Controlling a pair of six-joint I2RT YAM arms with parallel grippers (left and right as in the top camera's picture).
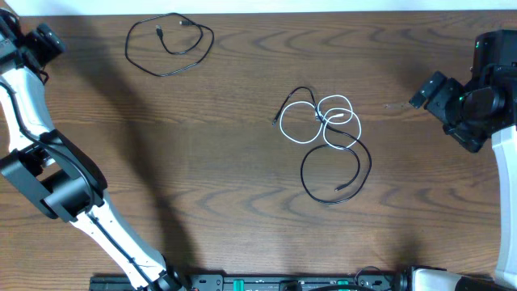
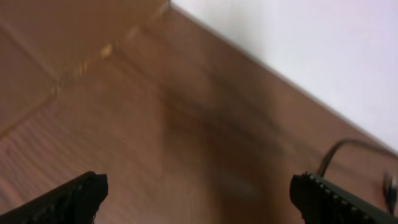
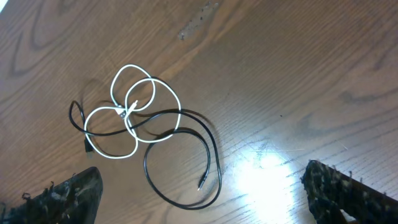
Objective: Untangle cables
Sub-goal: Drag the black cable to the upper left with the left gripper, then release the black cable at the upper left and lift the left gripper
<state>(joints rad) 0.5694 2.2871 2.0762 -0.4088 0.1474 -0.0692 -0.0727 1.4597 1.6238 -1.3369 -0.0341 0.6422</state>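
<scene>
One black cable (image 1: 167, 75) lies alone in a loose loop at the far left of the table; a piece of it (image 2: 348, 142) shows at the right of the left wrist view. At the table's middle a white cable (image 1: 334, 98) (image 3: 130, 66) in several loops is tangled with a second black cable (image 1: 369, 166) (image 3: 217, 160), whose plug end lies inside its own big loop. My left gripper (image 1: 48, 40) (image 2: 199, 193) hangs open and empty left of the lone cable. To the right of the tangle my right gripper (image 1: 424, 90) (image 3: 202, 183) is open and empty above the wood.
The wooden table (image 1: 242, 226) ends at a pale far edge (image 2: 261, 62) close to my left gripper. The left arm's elbow (image 1: 48, 186) sits over the table's left side. A bright glare patch (image 3: 273, 168) lies on the wood beside the tangle.
</scene>
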